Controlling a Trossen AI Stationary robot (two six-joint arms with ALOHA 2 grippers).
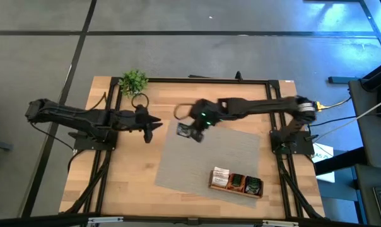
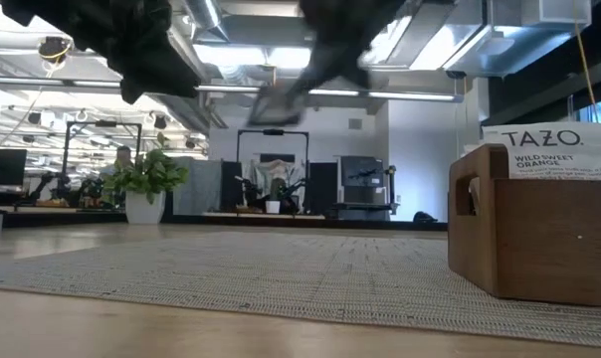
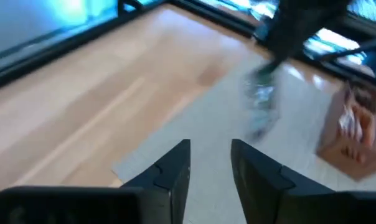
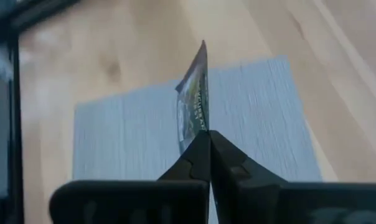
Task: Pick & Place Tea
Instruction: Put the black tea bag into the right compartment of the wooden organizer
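The tea sachet (image 4: 194,99) was pinched tight in the right gripper's (image 1: 193,131) jaws, up in the air over the grey mat's (image 1: 228,157) ten o'clock corner. It looked like the carry step. Next it likely had to go toward five o'clock, to the wooden tray (image 1: 236,183), and drop into a slot. The mat between was bare. The left gripper (image 1: 154,125) was moving at nine o'clock, jaws apart, holding nothing.
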